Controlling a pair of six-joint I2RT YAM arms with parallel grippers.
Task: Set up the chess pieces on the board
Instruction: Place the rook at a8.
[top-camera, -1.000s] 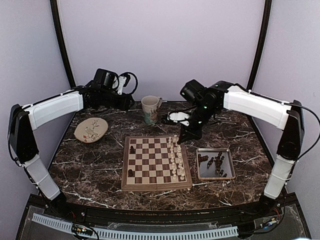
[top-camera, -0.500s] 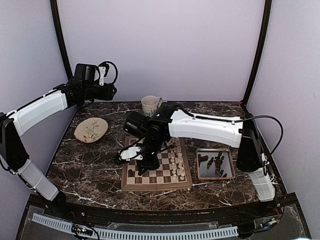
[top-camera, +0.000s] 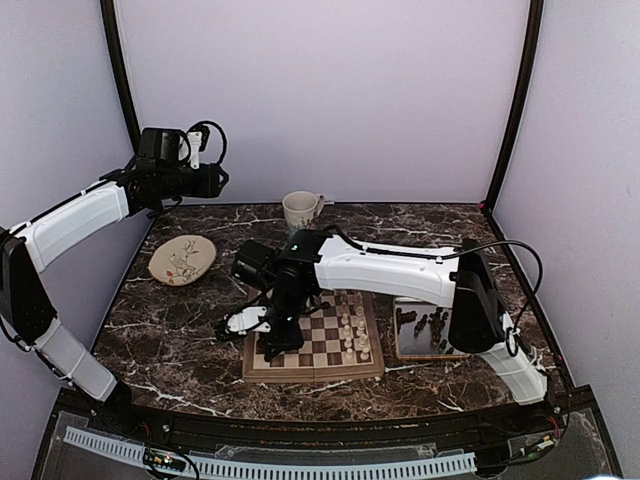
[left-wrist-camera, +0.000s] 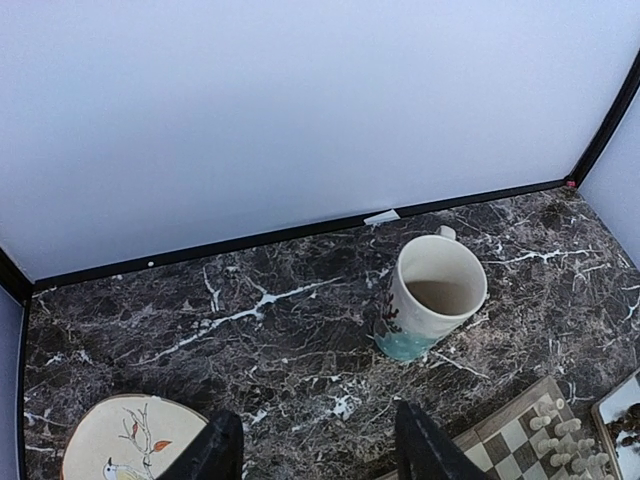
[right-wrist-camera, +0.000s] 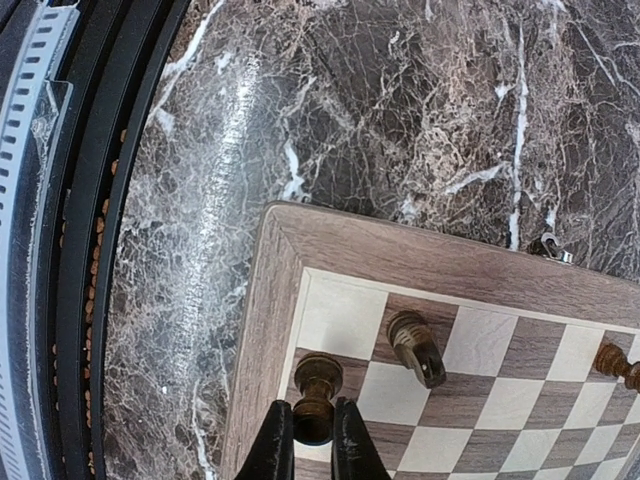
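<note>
One piece (right-wrist-camera: 317, 375) sits clamped in the right gripper (right-wrist-camera: 313, 410), lower centre, above the board (right-wrist-camera: 262, 330) corner. Lower straight, centre on its square, then release. Left gripper (left-wrist-camera: 318, 418): apart, empty.

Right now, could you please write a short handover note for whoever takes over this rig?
The right end effector is shut on a dark piece, low over a corner square of the board. Whether the piece has touched down is unclear.
The left end effector is open and empty, raised over the table's far left.
Done: two other dark pieces sit on squares along that same board edge. The white pieces stand along the opposite side.
Left: release this piece, then move the remaining dark pieces from the tray onto the board.
</note>
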